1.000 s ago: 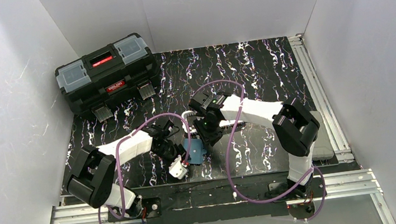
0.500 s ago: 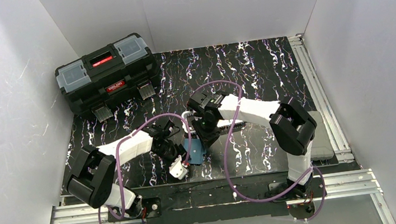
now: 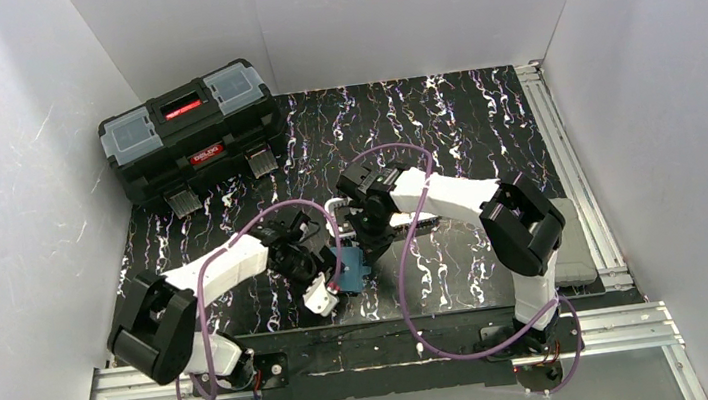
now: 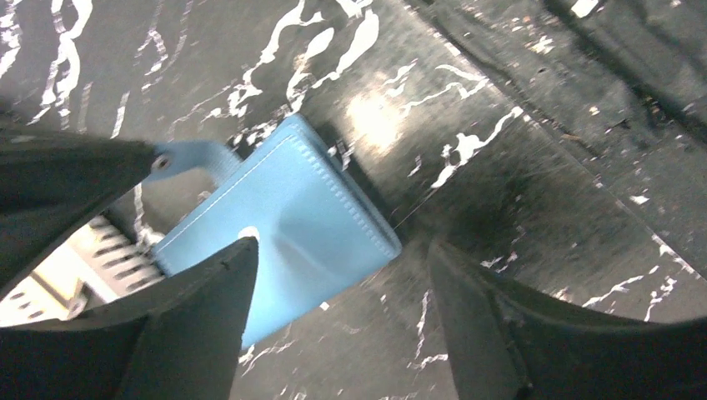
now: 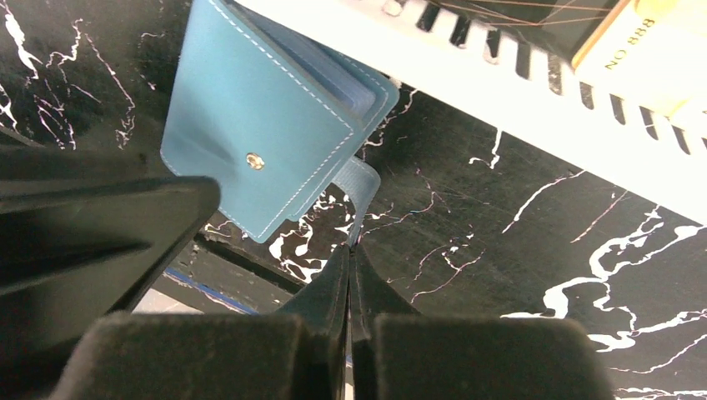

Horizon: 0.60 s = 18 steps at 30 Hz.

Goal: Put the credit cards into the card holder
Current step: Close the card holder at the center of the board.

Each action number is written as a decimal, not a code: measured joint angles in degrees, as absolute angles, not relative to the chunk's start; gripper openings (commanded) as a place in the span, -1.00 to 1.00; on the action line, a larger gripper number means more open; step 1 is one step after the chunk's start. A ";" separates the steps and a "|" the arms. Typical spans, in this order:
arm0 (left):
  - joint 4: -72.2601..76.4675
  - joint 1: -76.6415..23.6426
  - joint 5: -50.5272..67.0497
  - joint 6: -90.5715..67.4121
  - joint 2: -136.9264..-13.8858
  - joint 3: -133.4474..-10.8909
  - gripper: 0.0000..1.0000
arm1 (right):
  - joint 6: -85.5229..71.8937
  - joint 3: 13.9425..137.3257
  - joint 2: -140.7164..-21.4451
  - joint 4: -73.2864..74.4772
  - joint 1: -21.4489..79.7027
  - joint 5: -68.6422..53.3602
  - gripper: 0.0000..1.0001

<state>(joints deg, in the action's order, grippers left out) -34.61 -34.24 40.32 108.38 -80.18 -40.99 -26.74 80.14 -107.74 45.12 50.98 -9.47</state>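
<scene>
Nearest the bases, the left gripper (image 4: 342,250) is spread wide over the folded teal card holder (image 4: 292,208), which lies flat on the black marbled table (image 5: 517,242) beside the white mesh basket (image 5: 517,92), its snap tab (image 5: 357,187) pinched by the tightly closed right gripper (image 5: 350,250).

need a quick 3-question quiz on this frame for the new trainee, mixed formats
1. True or false: the right gripper is shut on the snap tab of the card holder.
2. Pick one. The left gripper is: A) open, above the card holder's corner; B) shut on a card; C) out of every view.
3. Fill in: from the robot's side, the toolbox stands at the far ______ corner of the table.

Key: 1 true; 2 A; 3 left.
</scene>
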 measured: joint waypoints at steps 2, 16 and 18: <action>-35.07 -33.82 39.94 107.70 -78.41 -41.85 0.52 | -26.70 79.85 -107.74 45.10 50.61 -9.67 -0.97; -36.47 -24.86 42.37 117.73 -81.34 -41.93 -0.10 | -25.26 79.83 -107.74 45.15 50.04 -10.59 -0.97; -36.18 -25.04 43.75 118.30 -82.89 -41.76 -0.14 | -25.04 79.83 -107.74 45.21 50.04 -10.46 -0.97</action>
<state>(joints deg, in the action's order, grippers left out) -36.18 -25.04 43.75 118.30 -82.89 -41.76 -25.04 79.83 -107.74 45.21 50.04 -10.46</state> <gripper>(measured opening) 0.464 0.022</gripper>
